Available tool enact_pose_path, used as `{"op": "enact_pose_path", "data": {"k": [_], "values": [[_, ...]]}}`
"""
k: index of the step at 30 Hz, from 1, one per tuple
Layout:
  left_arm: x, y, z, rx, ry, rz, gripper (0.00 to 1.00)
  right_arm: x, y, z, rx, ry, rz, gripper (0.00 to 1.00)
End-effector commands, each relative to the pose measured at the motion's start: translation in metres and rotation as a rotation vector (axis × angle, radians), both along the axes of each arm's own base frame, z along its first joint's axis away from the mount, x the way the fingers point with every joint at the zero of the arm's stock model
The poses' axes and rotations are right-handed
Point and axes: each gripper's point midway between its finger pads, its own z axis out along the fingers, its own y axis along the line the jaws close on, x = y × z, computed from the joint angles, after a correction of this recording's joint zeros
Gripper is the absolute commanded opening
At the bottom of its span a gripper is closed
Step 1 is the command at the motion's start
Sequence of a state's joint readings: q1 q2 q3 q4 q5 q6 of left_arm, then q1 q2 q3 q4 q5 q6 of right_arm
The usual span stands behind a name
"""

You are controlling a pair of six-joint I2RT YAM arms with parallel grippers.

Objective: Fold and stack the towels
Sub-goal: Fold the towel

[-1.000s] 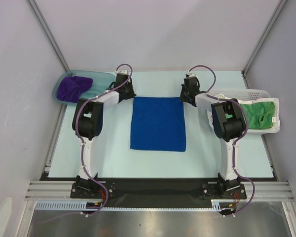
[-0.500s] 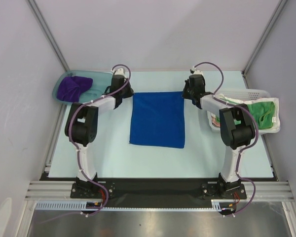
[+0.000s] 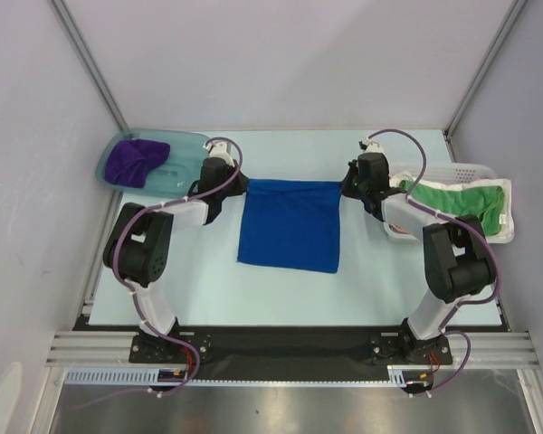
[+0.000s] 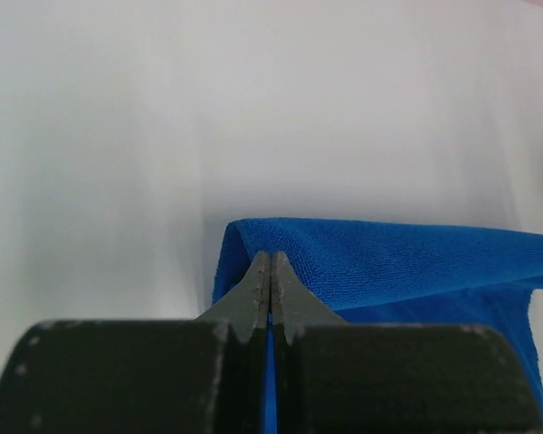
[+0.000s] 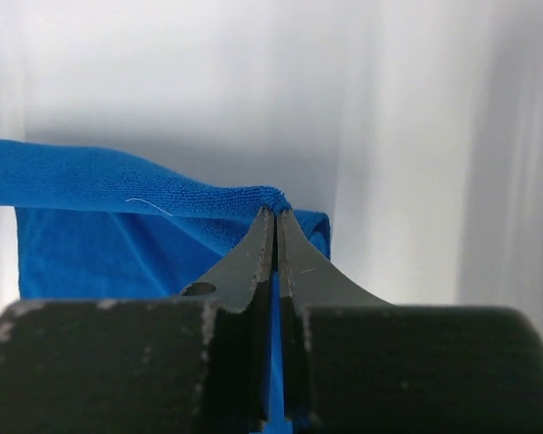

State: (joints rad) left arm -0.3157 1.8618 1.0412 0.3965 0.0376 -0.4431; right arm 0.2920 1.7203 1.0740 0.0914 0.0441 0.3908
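Blue towel [image 3: 290, 231] lies mid-worktop [image 3: 380, 280], its 12 o'clock corners pinched by left end effector [image 3: 242, 184] and right end effector [image 3: 345, 186]; the first fold looks in hand, next needing both corners carried evenly toward 6 o'clock.

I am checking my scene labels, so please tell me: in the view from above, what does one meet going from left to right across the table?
teal tub holding the purple towel → left claw → blue towel → right claw → white basket holding the green towel
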Motion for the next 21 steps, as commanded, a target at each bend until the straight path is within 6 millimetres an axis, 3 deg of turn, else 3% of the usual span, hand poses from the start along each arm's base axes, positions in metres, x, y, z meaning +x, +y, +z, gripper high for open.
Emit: {"op": "enact_pose_path", "data": {"k": [1,3,9,18,19,21], "values": [[-0.007,-0.01,0.047,-0.026,-0.125,-0.017,0.0,-0.01,0.003,0.026,0.042,-0.063,0.003,0.0],[-0.022,-0.011,0.034,-0.009,-0.081,-0.016,0.0,-0.02,0.008,0.022,0.061,-0.045,0.011,0.0],[-0.043,0.006,0.011,0.012,0.004,0.069,0.0,-0.041,0.015,0.016,0.07,-0.026,0.025,0.0],[-0.074,0.012,-0.007,0.018,0.125,0.067,0.04,-0.065,0.02,0.007,0.077,-0.003,0.041,0.0],[-0.076,0.011,-0.007,0.0,0.136,0.073,0.06,-0.069,0.02,0.005,0.079,-0.005,0.041,0.0],[-0.083,0.013,-0.009,-0.018,0.148,0.079,0.18,-0.072,0.019,0.0,0.076,0.002,0.041,0.0]]}}
